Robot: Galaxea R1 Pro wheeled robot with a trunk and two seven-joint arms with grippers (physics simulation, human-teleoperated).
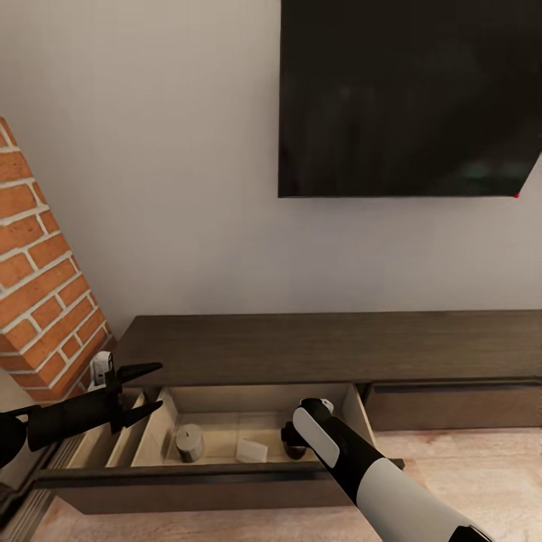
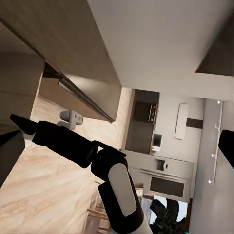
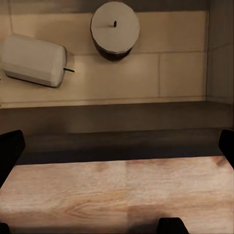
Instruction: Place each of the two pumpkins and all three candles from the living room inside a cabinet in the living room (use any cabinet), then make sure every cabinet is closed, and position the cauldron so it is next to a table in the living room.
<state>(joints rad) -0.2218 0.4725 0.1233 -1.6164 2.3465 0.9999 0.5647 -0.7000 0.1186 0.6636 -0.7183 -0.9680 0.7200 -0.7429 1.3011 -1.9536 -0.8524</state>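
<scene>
The long dark-brown cabinet [image 1: 324, 346] stands against the wall with its left drawer [image 1: 188, 473] pulled out, pale inside. Three candles are in it: a grey one upright [image 1: 190, 443] [image 3: 115, 29], a white one lying on its side [image 1: 251, 450] [image 3: 34, 59] and another upright one under my right gripper. My right gripper [image 1: 290, 443] reaches over the drawer's front edge, open, its fingers [image 3: 9, 151] spread wide and nothing between them. Over the drawer's left end my left gripper [image 1: 154, 385] hovers open and empty.
A brick column [image 1: 41, 286] rises at the left beside the cabinet. A black TV [image 1: 410, 98] hangs on the wall above. The cabinet's right drawer front [image 1: 452, 406] is shut. Wood floor [image 1: 467, 467] lies in front.
</scene>
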